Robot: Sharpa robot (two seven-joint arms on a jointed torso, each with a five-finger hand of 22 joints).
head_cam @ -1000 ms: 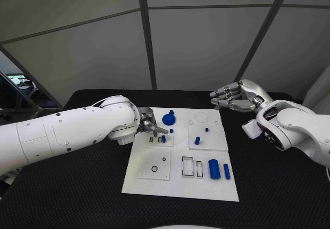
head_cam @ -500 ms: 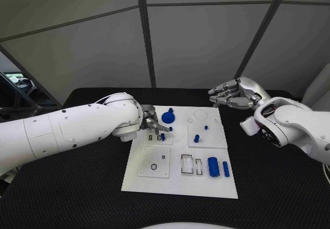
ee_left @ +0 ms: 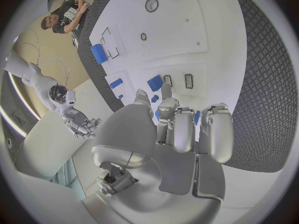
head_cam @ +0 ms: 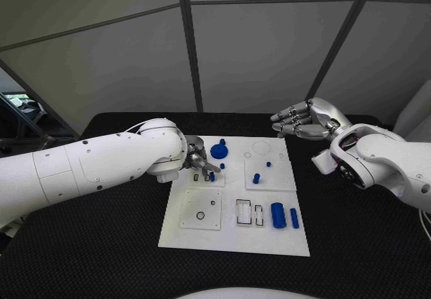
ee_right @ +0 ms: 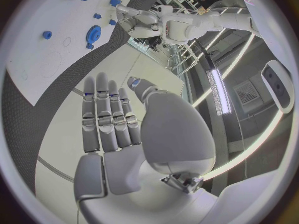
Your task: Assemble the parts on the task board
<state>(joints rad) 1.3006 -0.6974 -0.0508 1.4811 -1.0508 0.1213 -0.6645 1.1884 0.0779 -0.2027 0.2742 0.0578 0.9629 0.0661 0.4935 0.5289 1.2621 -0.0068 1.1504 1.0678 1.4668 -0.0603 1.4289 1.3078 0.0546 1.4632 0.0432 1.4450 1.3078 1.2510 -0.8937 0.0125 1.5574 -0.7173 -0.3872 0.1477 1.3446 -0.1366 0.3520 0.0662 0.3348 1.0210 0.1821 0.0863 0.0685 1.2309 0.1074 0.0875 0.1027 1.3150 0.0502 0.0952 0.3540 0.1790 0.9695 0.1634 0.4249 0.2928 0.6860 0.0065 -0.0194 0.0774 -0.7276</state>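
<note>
The white task board [head_cam: 233,240] lies mid-table. My left hand [head_cam: 197,162] reaches over its far left corner, fingers curled down. In the left wrist view the thumb and a fingertip [ee_left: 165,90] reach towards a small blue part [ee_left: 154,82] standing beside two empty slots; the same part [head_cam: 212,177] shows under the fingers in the head view. A blue gear [head_cam: 220,151] stands just behind that hand. Two blue pegs [head_cam: 256,179] stand upright near the middle. A thick blue cylinder [head_cam: 278,216] and a thin one [head_cam: 294,217] lie at the near right. My right hand [head_cam: 304,123] hovers above the far right corner, fingers straight and holding nothing.
The black textured table [head_cam: 89,249] surrounds the board. My left forearm [head_cam: 89,171] crosses the table's left side and my right forearm [head_cam: 386,165] its right side. Grey wall panels stand behind the table's far edge.
The whole view has shifted slightly. My left arm has swung a little closer over the board, its fingertips staying at the small blue part. The right hand stays raised.
</note>
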